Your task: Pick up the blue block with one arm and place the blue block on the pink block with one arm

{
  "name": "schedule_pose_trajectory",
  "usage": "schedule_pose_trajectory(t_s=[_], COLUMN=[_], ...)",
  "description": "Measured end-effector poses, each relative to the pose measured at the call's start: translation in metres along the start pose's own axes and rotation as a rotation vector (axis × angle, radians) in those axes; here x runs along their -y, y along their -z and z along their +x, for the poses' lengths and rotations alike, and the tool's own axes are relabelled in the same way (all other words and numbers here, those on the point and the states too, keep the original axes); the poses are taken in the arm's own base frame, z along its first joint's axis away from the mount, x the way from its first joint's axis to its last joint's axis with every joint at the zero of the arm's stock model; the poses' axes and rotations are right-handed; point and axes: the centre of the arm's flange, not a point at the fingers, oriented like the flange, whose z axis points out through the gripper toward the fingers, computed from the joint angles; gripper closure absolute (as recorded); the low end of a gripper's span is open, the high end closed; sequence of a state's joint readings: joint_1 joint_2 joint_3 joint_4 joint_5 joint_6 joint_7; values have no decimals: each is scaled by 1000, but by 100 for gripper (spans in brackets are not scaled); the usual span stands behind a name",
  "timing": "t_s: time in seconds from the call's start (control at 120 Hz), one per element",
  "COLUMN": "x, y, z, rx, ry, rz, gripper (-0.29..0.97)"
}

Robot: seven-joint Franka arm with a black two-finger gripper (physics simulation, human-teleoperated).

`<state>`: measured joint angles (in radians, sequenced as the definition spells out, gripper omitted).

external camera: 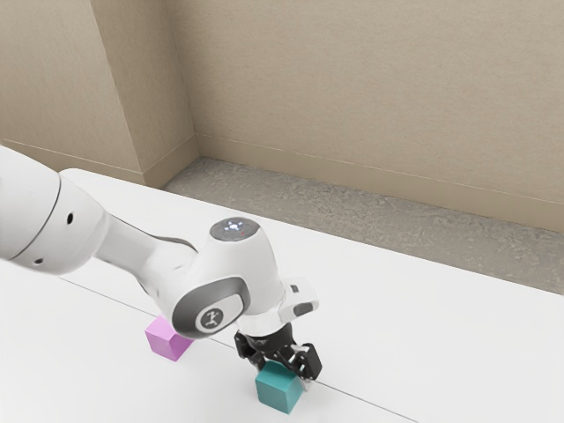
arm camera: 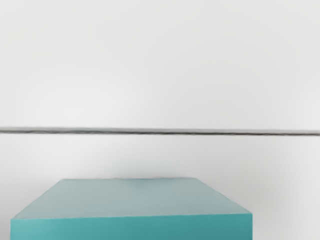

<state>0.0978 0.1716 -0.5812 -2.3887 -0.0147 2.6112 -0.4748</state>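
The small teal-blue cube (external camera: 280, 389) sits flat on the white counter (external camera: 423, 300), near the front edge of the exterior view, close against a thin dark seam line (arm camera: 160, 131) that crosses the counter. The matte pink cube (external camera: 166, 340) rests to the exterior view's left of it, a little farther back, partly behind the arm's elbow; the two are near each other but apart.

The black two-finger claw (external camera: 282, 359) hangs directly over the teal-blue cube. Its fingers look spread wide, about the width of the cube, and hold nothing; the tips seem to be below the cube's top edges, not pressing on its sides.

The cube (arm camera: 131, 206) looks rigid, with flat, smooth faces and sharp corners. It is probably light, and unlikely to deform or break. Smooth faces may slip if pinched near an edge, so the best hold is likely on two opposite vertical sides, centred and well down from the top, with the fingers square to those faces. A level grip should help it land flat on the pink cube's equally small top.
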Motion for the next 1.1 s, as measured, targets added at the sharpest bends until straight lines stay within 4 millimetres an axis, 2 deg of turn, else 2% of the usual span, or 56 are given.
schedule_pose_trajectory(t_s=[0.283,0.617,0.667,0.733,0.808,0.875,1.008,1.1], x=[0,8,9,13,25,41,127,151], y=[-7,-7,-1,27,68,94,125,137], z=[-1,2,3,7,11,13,27,23], rx=[13,17,6,-39,-97,-119,-103,-83], ry=[-4,19,20,27,40,59,204,233], rz=[3,11,17,41,88,131,200,229], gripper=[5,29,31,33,32,31,31,31])
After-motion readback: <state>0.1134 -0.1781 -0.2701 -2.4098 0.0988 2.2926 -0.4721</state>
